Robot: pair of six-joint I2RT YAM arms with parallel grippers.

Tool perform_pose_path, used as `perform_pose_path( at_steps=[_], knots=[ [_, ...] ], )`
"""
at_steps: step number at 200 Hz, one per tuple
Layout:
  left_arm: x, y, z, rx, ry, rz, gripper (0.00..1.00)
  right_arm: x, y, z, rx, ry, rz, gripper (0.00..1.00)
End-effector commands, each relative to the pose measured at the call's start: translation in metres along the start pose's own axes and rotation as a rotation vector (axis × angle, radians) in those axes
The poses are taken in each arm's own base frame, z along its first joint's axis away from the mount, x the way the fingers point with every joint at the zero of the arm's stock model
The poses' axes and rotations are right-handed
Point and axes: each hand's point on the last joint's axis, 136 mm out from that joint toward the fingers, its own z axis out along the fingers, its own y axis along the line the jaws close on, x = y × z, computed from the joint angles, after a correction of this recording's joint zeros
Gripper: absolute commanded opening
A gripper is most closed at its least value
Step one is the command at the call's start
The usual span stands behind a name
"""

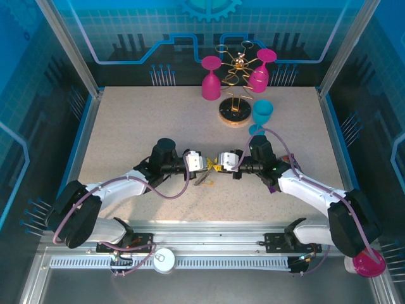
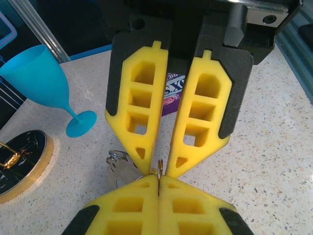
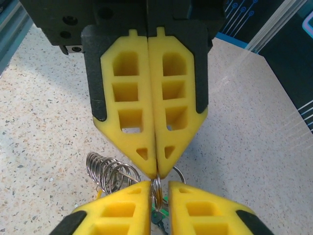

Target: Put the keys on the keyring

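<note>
I'm watching my left gripper [image 2: 159, 186] clenching the keyring [image 2: 159, 168], my right gripper [image 3: 159, 190] hanging slightly ajar around it, keys [image 1: 204, 180] dangling at six o'clock.

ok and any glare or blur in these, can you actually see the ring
Top external: even light, soft shadows, fine detail too small to read. Left wrist: sharp, the thin ring clear at the left gripper tips. Right wrist: sharp too, pale glare streaks on the table.
</note>
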Motion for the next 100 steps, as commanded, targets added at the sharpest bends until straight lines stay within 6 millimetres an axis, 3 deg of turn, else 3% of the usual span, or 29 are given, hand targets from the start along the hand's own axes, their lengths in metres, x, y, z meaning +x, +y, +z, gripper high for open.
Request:
perform_pose_path(
  at_steps=[1, 49, 60, 64, 81, 100],
  knots=[
    [-0.018, 0.005, -0.001, 0.018, -0.051, 0.048, 0.0, -0.014, 0.0, 0.004, -0.027, -0.032, -0.04, 0.13],
    [-0.022, 0.008, -0.003, -0.004, -0.056, 0.037, 0.0, -0.013, 0.003, 0.007, -0.042, -0.027, -0.027, 0.0],
    [-0.021, 0.014, -0.005, -0.042, -0.041, 0.021, 0.33, -0.012, 0.001, 0.006, -0.028, -0.025, -0.024, 0.0],
    [-0.021, 0.016, -0.007, -0.06, -0.034, 0.014, 0.4, -0.013, 0.001, 0.005, -0.022, -0.026, -0.024, 0.0],
    [-0.016, 0.023, -0.017, -0.141, -0.002, -0.016, 0.48, -0.012, 0.0, 0.003, 0.003, -0.025, -0.014, 0.0],
    [-0.008, 0.022, -0.03, -0.209, 0.026, -0.064, 0.5, -0.011, -0.002, 0.001, 0.023, -0.031, 0.0, 0.0]
  ],
)
